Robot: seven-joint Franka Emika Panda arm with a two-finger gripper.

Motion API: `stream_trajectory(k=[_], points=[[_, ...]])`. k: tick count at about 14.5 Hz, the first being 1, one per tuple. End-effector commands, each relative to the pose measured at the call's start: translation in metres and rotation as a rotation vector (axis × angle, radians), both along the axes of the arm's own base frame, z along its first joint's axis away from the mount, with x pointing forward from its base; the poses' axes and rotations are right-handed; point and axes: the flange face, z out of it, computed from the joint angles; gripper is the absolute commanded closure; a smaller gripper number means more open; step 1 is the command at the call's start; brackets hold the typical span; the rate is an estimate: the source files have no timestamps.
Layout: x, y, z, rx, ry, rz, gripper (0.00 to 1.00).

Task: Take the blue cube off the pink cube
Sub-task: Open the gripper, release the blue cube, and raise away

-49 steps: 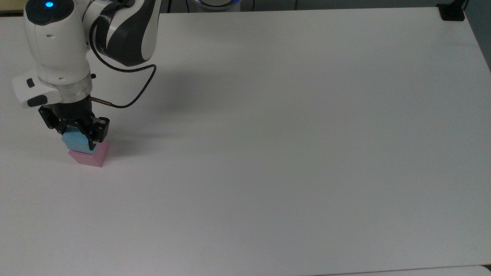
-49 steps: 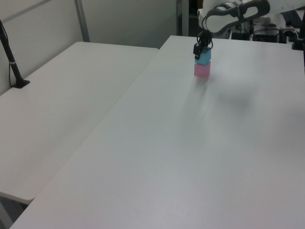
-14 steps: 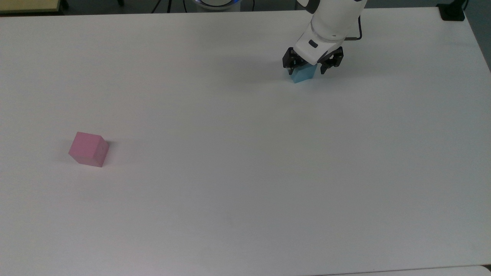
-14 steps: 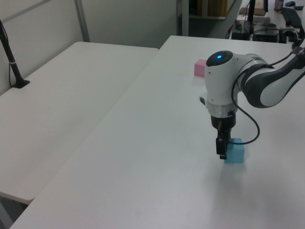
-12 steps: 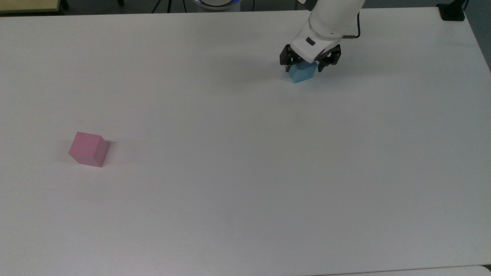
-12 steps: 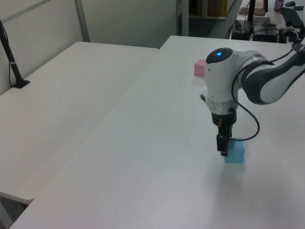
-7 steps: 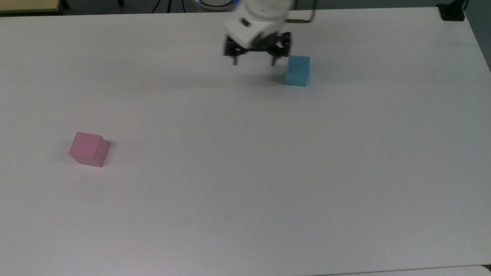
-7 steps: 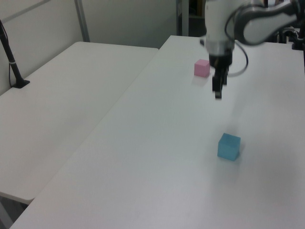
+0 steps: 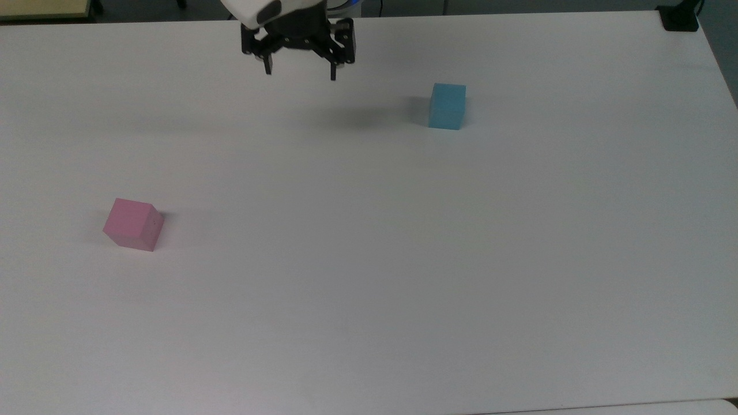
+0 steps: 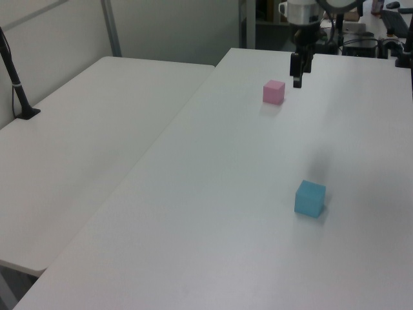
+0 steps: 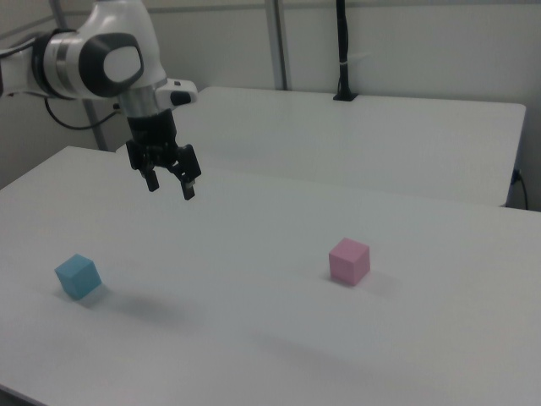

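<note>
The blue cube (image 9: 447, 106) (image 10: 310, 198) (image 11: 78, 277) sits alone on the white table (image 9: 369, 259), at the top view's upper right. The pink cube (image 9: 134, 224) (image 10: 273, 92) (image 11: 348, 260) rests far from it at the top view's left, with nothing on top. My gripper (image 9: 300, 70) (image 10: 297, 78) (image 11: 171, 185) hangs open and empty above the table near its far edge in the top view, between the two cubes and touching neither.
A second white table (image 10: 84, 135) adjoins this one at the left view's left, carrying a black post (image 10: 14, 77). A black mount (image 9: 679, 17) sits at the top view's upper right corner. Desks with clutter stand beyond the far edge in the left view.
The gripper carried the blue cube off the pink cube to the top view's upper right, set it down and opened. It has since risen and swung leftward, empty.
</note>
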Motion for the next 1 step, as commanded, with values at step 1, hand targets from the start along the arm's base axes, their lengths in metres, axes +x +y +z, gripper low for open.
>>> stream_trajectory(k=[1], points=[[-0.0133,-0.0349,0.0442,0.002,0.006,-0.053,0.0]])
